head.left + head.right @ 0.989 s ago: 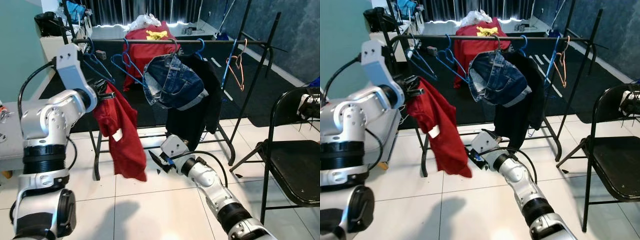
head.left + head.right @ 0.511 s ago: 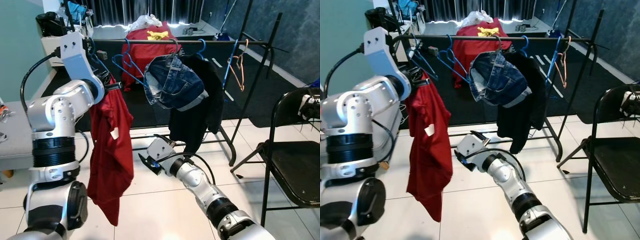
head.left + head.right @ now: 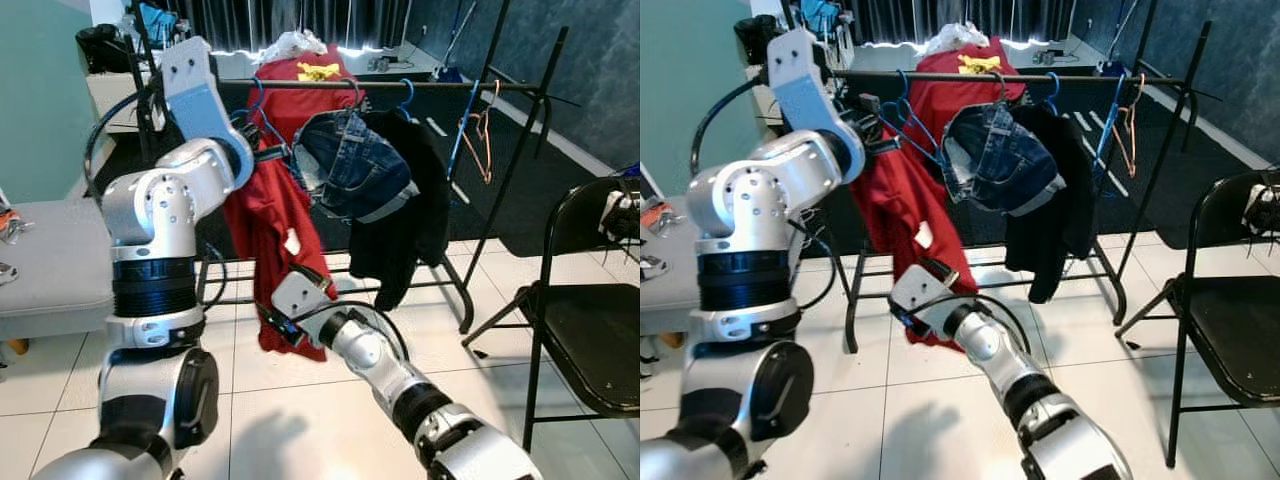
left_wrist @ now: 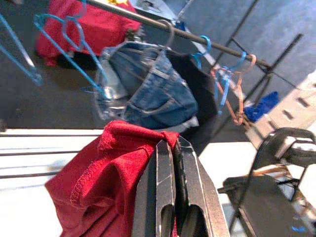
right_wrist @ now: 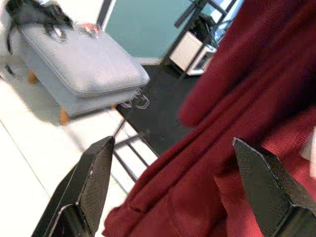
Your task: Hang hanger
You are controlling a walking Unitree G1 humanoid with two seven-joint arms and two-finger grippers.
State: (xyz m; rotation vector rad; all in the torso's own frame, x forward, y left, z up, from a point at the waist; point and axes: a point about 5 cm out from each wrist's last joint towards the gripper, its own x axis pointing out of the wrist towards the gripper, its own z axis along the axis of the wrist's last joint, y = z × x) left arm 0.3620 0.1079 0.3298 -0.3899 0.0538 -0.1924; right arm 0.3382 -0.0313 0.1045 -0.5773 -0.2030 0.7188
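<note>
We should lift the red garment over the rail point(image 3: 330, 84) and settle it into the gap left of the denim shorts point(image 3: 352, 165), keeping the hem clear until the garment hangs there. Our left gripper point(image 4: 173, 163) has its fingers pressed together on the collar of the red garment point(image 3: 275, 220), just below the rail; we cannot tell whether there is a hanger in the cloth, or how any hook sits. Our right gripper point(image 5: 173, 187), lower, beneath the rail, has its fingers spread wide with the garment's hem lying between them, not yet pinched.
</note>
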